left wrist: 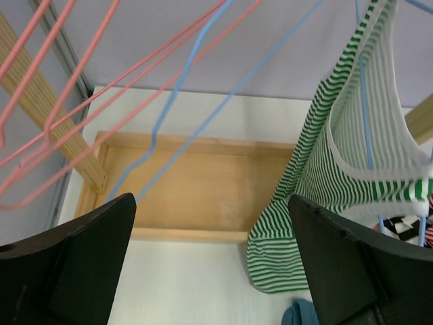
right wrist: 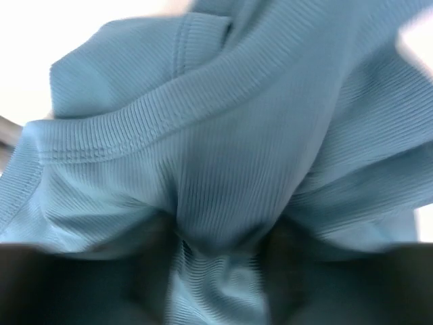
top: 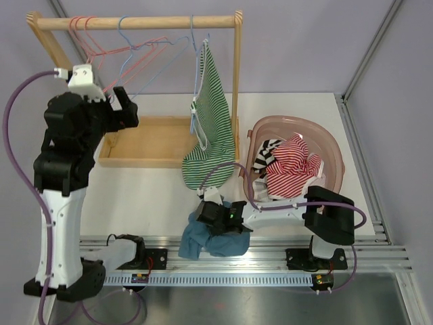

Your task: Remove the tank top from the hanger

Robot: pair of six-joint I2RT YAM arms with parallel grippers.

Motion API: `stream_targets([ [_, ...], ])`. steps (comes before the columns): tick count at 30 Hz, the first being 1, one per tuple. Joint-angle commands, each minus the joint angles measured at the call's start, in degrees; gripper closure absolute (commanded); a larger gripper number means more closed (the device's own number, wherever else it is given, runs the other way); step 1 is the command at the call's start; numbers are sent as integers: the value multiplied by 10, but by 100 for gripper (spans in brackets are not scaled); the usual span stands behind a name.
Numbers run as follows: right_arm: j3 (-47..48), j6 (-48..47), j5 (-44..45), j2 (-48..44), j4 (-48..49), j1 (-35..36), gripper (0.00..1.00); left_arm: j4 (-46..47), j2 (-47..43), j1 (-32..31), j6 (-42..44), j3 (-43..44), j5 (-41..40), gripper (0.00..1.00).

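Note:
A green-and-white striped tank top (top: pixel 210 135) hangs on a blue hanger (top: pixel 196 61) from the wooden rail (top: pixel 135 22); it also shows in the left wrist view (left wrist: pixel 352 156). My left gripper (top: pixel 125 101) is raised beside the empty hangers, left of that top, open and empty (left wrist: pixel 211 200). My right gripper (top: pixel 216 220) is low at the table's front edge, shut on a bunched blue tank top (top: pixel 210 244). In the right wrist view the blue fabric (right wrist: pixel 223 135) fills the frame and is pinched between the fingers (right wrist: pixel 220 250).
Several empty pink and blue wire hangers (top: pixel 128 51) hang left of the striped top. A wooden tray (top: pixel 155 139) lies under the rail. A pink basket (top: pixel 333 152) at the right holds red-striped and black-striped clothes (top: pixel 291 169). The rack's right post (top: pixel 236 81) stands beside the basket.

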Motion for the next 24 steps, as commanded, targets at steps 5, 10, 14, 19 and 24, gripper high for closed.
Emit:
stream_targets([
  [5, 2, -19, 31, -42, 24, 26, 100, 96, -194, 0, -49, -211, 47, 1],
  [10, 43, -47, 77, -158, -54, 26, 100, 144, -308, -1, -67, -325, 44, 1],
  [14, 97, -50, 183, -227, -164, 26, 100, 157, -351, -1, -71, -397, 43, 1],
  [19, 185, -47, 292, -299, -311, 10, 100, 198, -391, -1, -67, -486, 45, 1],
  [24, 239, -84, 322, -341, -379, -112, 100, 195, -383, -1, -59, -508, 26, 1],
])
